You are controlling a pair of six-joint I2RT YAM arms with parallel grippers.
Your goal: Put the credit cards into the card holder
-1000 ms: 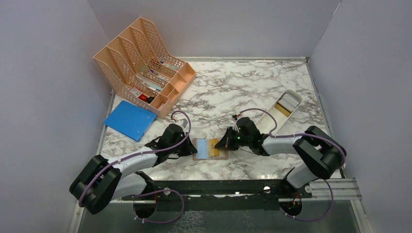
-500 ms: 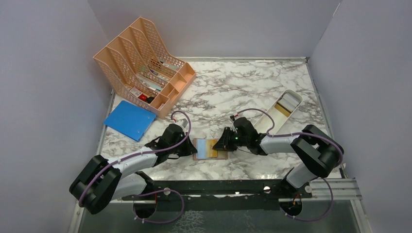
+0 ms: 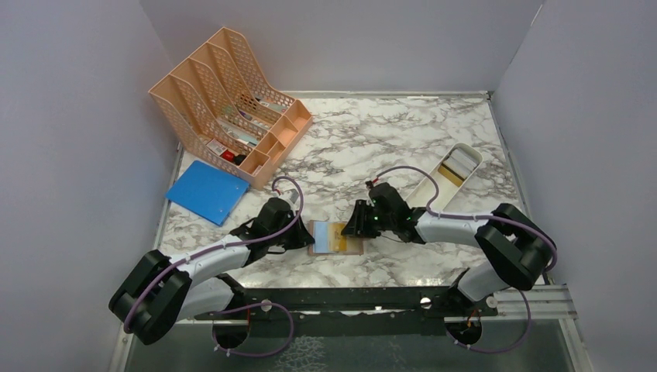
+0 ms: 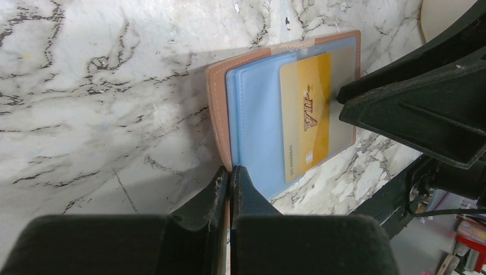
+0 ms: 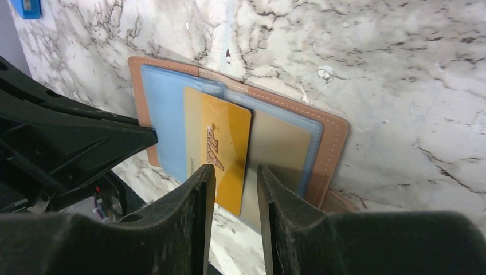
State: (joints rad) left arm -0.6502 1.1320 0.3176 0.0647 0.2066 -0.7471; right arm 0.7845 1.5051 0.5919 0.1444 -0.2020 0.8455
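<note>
Card holder [image 3: 335, 238] lay open on the bench [image 3: 372, 139], a gold card [image 5: 216, 146] on its blue lining, seemingly only part-way into a slot. The left fingers [image 4: 243, 195] were together at its left edge, the right fingers [image 5: 198, 200] apart astride the card's free end. A careless pull-back could have dragged that card out or shifted the card holder; further cards [image 3: 457, 164] sat in the white tray [image 3: 430, 190] beyond its right side.
</note>
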